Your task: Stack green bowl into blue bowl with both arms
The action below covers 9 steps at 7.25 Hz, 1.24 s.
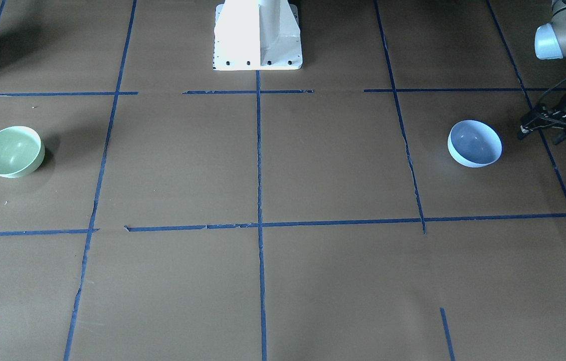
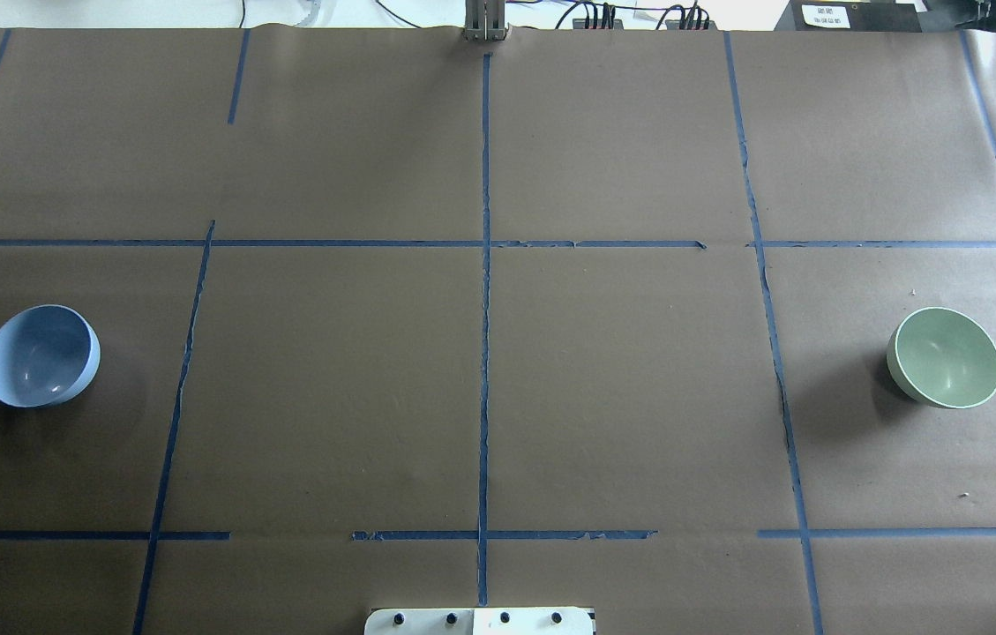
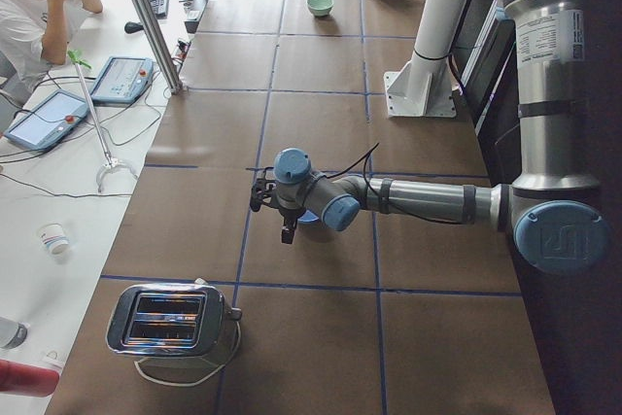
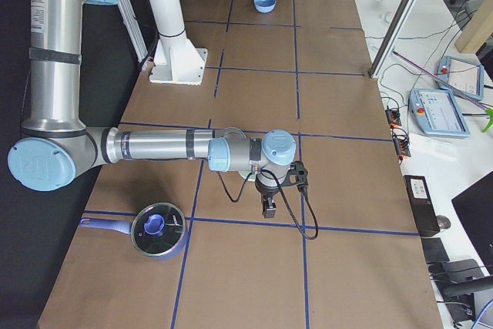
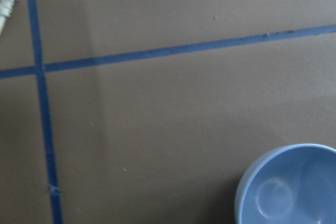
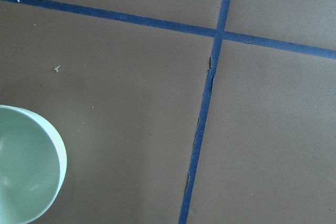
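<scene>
Overhead and front-facing cameras look down from opposite sides, sharing the blue bowl (image 2: pixel 41 356); wrist cameras seem close.

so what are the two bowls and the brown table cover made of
Green bowl: looks like glossy glazed ceramic or melamine. Soft highlights shine inside it, but the look leaves the material open.
Blue bowl: same smooth glossy finish, with bright reflection spots inside and a paler outside.
Table cover: matte brown paper or card by the look, with no glare. The blue tape lines on it are torn in places.
</scene>
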Each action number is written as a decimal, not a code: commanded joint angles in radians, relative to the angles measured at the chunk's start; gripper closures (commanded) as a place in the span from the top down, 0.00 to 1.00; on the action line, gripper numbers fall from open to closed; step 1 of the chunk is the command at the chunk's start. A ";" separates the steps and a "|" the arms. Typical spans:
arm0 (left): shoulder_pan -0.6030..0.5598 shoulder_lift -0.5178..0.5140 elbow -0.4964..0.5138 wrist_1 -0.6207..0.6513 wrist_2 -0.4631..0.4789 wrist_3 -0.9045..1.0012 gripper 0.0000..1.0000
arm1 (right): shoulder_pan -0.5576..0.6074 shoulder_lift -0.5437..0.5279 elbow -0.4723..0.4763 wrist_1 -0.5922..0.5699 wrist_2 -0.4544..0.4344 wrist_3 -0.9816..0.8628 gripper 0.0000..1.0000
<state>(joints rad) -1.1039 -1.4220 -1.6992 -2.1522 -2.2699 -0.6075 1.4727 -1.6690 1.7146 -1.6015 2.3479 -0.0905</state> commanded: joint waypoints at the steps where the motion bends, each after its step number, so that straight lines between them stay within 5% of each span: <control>1: 0.131 0.009 0.001 -0.046 0.108 -0.148 0.92 | 0.000 0.000 -0.001 0.000 0.001 -0.002 1.00; 2: 0.133 0.009 0.001 -0.046 0.107 -0.191 0.54 | 0.000 0.000 -0.003 0.000 -0.001 -0.002 1.00; 3: 0.145 0.008 0.001 -0.046 0.107 -0.202 0.36 | -0.002 0.000 -0.003 0.000 -0.002 -0.002 1.00; 6: 0.159 -0.001 0.015 -0.046 0.102 -0.206 0.33 | 0.000 0.000 -0.006 0.000 -0.002 -0.002 1.00; 8: 0.159 -0.008 0.013 -0.046 0.095 -0.206 0.03 | 0.000 0.000 -0.007 0.000 -0.001 -0.002 1.00; 9: 0.157 -0.012 -0.005 -0.037 0.049 -0.207 0.00 | 0.000 0.000 -0.007 0.000 -0.002 0.000 1.00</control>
<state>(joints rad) -0.9459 -1.4293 -1.6898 -2.1961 -2.1845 -0.8133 1.4726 -1.6690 1.7078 -1.6015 2.3461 -0.0917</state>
